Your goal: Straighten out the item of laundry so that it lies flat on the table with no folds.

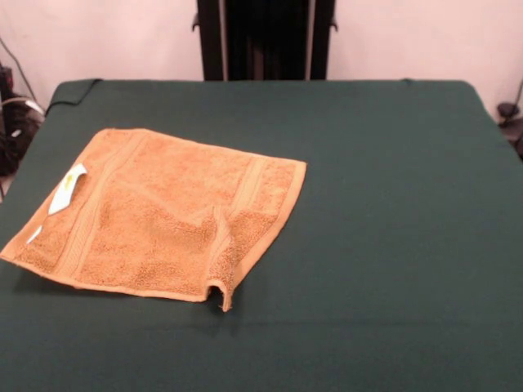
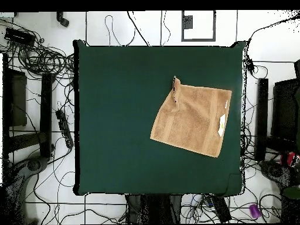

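Towel [image 1: 163, 220] lay on the green worktop [image 1: 392, 204], toward the left side in the front view and near that edge. It was mostly spread out, set at a slant. One corner [image 1: 222, 290] at the front was pinched up into a small fold that stood off the cloth. A white label [image 1: 67, 188] showed near its left edge. My end effector was out of sight in the front view, but showed at the far right edge of the overhead view.
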